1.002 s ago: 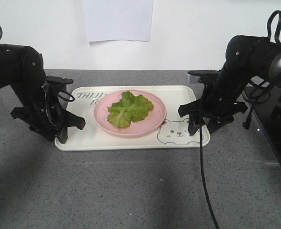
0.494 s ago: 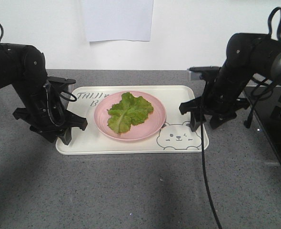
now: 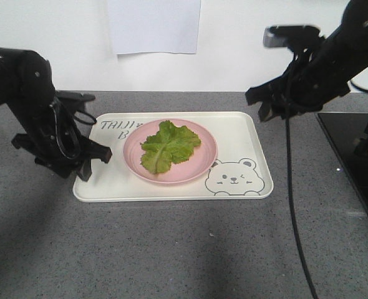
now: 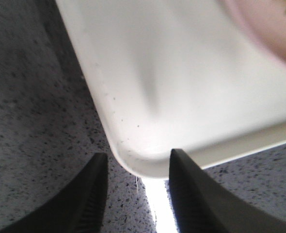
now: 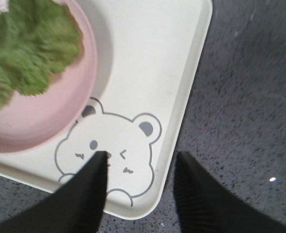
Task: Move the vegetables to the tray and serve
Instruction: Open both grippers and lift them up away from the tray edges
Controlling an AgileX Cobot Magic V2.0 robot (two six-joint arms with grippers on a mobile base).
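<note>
The vegetables [image 3: 165, 146] are one green ruffled lettuce leaf lying on a round pink plate [image 3: 199, 161] in the middle of the cream tray [image 3: 237, 134]. My left gripper [image 3: 88, 167] is low at the tray's front left corner. In the left wrist view it [image 4: 138, 155] stands open, with the tray corner [image 4: 182, 73] between its fingers and touching neither. My right gripper [image 3: 270, 109] hangs high behind the tray's right end. From its wrist it [image 5: 142, 155] is open and empty above the bear face, with lettuce [image 5: 26, 53], plate [image 5: 60, 116] and tray [image 5: 152, 63] below.
The tray rests on a grey speckled counter [image 3: 171, 249]. A black glossy panel [image 3: 352, 168] lies at the right edge. A black cable [image 3: 293, 205] hangs from the right arm over the counter. A white sheet [image 3: 154, 25] hangs on the back wall.
My right arm has risen from the tray's right edge, up and back toward the wall. The left gripper stays at the front left corner. The tray sits slightly lower in view.
</note>
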